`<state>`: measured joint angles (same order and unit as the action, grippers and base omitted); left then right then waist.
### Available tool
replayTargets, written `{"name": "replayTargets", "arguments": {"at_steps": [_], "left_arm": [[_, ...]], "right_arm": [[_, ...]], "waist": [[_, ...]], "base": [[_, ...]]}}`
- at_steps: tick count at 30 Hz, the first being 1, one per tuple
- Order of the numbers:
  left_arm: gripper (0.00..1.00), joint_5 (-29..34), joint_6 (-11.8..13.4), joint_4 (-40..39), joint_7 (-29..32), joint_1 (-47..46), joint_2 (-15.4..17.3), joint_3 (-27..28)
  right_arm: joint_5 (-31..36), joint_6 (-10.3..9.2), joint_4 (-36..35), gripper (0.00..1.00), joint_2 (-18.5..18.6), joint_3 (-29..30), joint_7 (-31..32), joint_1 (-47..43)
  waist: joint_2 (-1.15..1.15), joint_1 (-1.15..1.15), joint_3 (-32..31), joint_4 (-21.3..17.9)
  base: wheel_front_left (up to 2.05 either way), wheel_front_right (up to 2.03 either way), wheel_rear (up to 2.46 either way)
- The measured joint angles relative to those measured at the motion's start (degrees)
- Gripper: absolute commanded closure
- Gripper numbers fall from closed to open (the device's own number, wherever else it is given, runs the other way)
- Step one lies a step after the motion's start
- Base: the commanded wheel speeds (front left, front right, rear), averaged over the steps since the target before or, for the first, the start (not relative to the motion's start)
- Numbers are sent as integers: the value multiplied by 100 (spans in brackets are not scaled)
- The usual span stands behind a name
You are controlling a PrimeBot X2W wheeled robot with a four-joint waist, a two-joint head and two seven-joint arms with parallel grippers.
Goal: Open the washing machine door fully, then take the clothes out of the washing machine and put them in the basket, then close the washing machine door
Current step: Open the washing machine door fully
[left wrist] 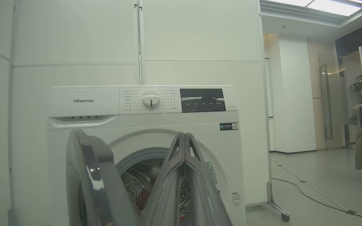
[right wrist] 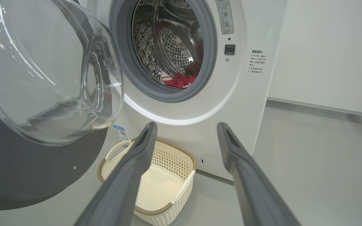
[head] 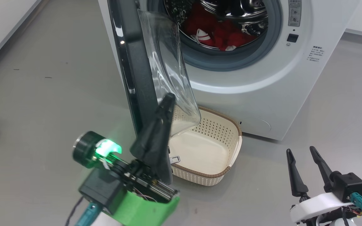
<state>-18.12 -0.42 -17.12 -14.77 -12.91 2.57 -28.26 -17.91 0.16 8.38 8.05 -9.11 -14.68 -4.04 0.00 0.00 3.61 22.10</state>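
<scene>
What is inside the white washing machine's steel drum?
Bright red fabric clothes with white trim lie heaped at the bottom of the steel drum. The grey rubber ring hides the heap's lower edge, and the heap covers anything beneath; the garment count is unclear.

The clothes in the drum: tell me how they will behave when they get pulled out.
The clothes lie crumpled in a heap in the drum, so they are probably floppy and will drape from a pinch. The soft-looking fabric suggests light, not fragile. Folds overlap, so one grab may drag several pieces, or snag on the grey rubber ring.
</scene>
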Motion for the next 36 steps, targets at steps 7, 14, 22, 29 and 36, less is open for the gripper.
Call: {"name": "replayTargets", "arguments": {"at_steps": [7, 14, 22, 29, 36], "left_arm": [[100, -113, -348, 311, 388, 340, 10, -862], [100, -203, -347, 808, 880, 653, 21, -1114], [100, -248, -119, 1171, 993, 777, 25, -838], [100, -248, 79, 1373, 1020, 794, 24, -648], [100, -248, 175, 1504, 1051, 825, 24, -588]], "right_arm": [[52, 37, 26, 0, -10, 64, 0, 10], [93, 79, 33, 0, -37, 109, 0, 32], [133, 100, 41, 0, -62, 190, 0, 64], [186, 179, 77, 0, -88, 211, 0, 121], [187, 226, 130, 0, -132, 276, 0, 121]], "waist": [[0, 0, 56, -67], [0, 0, 108, -102], [0, 0, 152, -115], [0, 0, 156, -105], [0, 0, 111, -81]], "base": [[0, 0, 0], [0, 0, 0], [0, 0, 0], [0, 0, 0], [0, 0, 0]]}}
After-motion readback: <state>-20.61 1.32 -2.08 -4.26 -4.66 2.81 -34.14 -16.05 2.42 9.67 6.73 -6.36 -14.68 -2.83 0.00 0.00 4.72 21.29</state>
